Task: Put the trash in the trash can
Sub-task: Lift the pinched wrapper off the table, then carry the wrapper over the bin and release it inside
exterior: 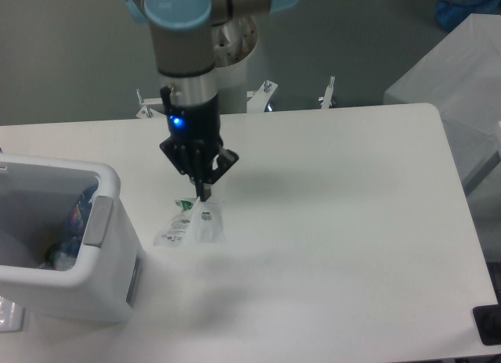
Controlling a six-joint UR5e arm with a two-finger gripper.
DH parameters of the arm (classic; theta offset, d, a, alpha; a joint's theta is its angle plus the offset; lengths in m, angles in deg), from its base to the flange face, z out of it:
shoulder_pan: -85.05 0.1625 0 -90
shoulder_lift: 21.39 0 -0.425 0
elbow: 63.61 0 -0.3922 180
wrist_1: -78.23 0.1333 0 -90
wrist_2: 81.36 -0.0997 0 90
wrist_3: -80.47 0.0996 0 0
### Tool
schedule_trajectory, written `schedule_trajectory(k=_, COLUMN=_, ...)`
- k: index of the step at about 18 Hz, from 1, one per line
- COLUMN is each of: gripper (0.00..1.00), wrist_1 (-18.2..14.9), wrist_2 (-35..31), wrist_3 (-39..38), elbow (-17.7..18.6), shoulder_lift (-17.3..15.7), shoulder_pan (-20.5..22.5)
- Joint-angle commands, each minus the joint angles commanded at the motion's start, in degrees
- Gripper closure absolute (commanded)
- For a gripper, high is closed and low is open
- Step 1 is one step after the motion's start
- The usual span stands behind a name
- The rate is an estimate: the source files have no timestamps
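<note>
While the arm (192, 46) reaches down from the far edge of the table (337, 222), we see its gripper (203, 192) pinched together on the top end of the wrapper (191, 224). The white wrapper with its small green and black print hangs from the fingertips, and we cannot tell whether its lower end touches the tabletop. It sits just to the right of the trash can (59, 246), near the can's upper right corner but apart from it, not over the opening.

The trash can stands at the left side of the table, its thick white rim facing us, with a grey panel (98, 220) on the wall nearest the wrapper. Inside the can, low against its right wall, we make out the bottle (72, 230), bluish and partly hidden by the rim; other bits beside it are too dim for us to name.

A blue light (176, 121) glows on the wrist just above the gripper. Behind the table, farther from the can, the arm's white base (235, 89) rests on its bolted mount. To the right of the table, well away from the can, stands a grey cabinet (462, 89).
</note>
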Motion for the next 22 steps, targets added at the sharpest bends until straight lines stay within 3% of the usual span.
schedule_trajectory(k=4, gripper=1.00, wrist_1=0.00, wrist_2=8.79, wrist_3=-6.59, elbow=-5.55, shoulder_lift=2.64, shoulder_pan=1.94)
schedule_trajectory(k=12, gripper=1.00, wrist_1=0.09, wrist_2=24.88, wrist_3=-13.54, elbow=-5.82, shoulder_lift=3.61, shoulder_pan=1.06)
schedule_trajectory(k=14, gripper=1.00, wrist_1=0.00, wrist_2=28.48, wrist_3=-14.34, elbow=-5.65, shoulder_lift=4.22, shoulder_pan=-0.86)
schedule_trajectory(k=20, gripper=1.00, wrist_1=0.00, wrist_2=29.47, wrist_3=-16.01, elbow=-4.86, shoulder_lift=5.72, shoulder_pan=-7.81)
schedule_trajectory(k=22, gripper=0.90, wrist_1=0.09, wrist_2=29.38, wrist_3=-15.66, elbow=-4.51, shoulder_lift=5.72, shoulder_pan=-8.78)
